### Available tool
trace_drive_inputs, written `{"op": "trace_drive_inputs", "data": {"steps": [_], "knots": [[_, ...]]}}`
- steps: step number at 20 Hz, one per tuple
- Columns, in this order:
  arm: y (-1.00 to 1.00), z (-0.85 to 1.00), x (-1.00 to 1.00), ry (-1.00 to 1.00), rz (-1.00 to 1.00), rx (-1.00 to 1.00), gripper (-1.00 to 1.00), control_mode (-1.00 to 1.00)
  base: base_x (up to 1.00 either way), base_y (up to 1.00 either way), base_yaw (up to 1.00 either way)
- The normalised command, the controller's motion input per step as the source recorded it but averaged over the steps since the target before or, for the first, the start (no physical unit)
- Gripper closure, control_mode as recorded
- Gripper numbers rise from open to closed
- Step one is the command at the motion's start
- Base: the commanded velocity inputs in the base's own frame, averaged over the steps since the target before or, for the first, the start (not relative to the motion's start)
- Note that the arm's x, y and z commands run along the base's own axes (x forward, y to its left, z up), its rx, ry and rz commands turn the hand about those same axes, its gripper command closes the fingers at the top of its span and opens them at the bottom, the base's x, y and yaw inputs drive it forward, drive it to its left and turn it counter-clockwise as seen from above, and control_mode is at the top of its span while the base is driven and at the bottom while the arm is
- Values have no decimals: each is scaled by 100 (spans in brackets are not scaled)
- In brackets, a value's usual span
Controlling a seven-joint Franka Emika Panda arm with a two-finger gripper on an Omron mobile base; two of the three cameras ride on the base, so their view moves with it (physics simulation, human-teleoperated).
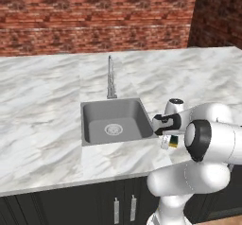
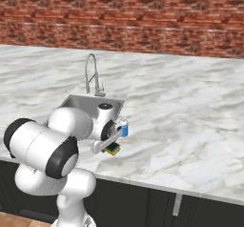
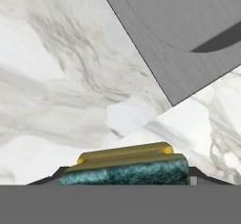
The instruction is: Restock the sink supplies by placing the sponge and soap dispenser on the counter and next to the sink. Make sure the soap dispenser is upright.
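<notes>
Two supplies sit at the right-hand rim of the rectangular grey steel sink (image 1: pixel 113 122), on the white-and-grey veined marble counter (image 1: pixel 42 106). The small flat yellow sponge with a dark green side (image 3: pixel 126 170) lies between the two dark fingers (image 3: pixel 44 180), which stand one at each end of it; the fingers are closed on the sponge. In the hand view the green side faces the camera and the yellow layer is on top, with the corner of the sink ahead of it. From the right base view the sponge hangs under the gripper (image 2: pixel 113 147), low over the counter near its front edge; whether it touches the marble I cannot tell. The small blue soap dispenser with a white pump top (image 2: pixel 123 127) stands upright on the counter just beside the gripper and next to the sink. The tall slim chrome tap (image 1: pixel 110 77) rises behind the basin.
</notes>
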Motion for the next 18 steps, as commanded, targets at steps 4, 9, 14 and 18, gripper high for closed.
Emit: {"op": "trace_drive_inputs", "data": {"steps": [4, 9, 14, 18], "knots": [[0, -28, 3, 0, 0, 0, -100, -100, 0, 0, 0], [0, -4, 5, -1, 0, 0, -100, -100, 0, 0, 0], [0, 22, -12, -8, 0, 0, -100, -100, 0, 0, 0], [2, 71, -34, -12, 0, 0, -100, -100, 0, 0, 0]]}}
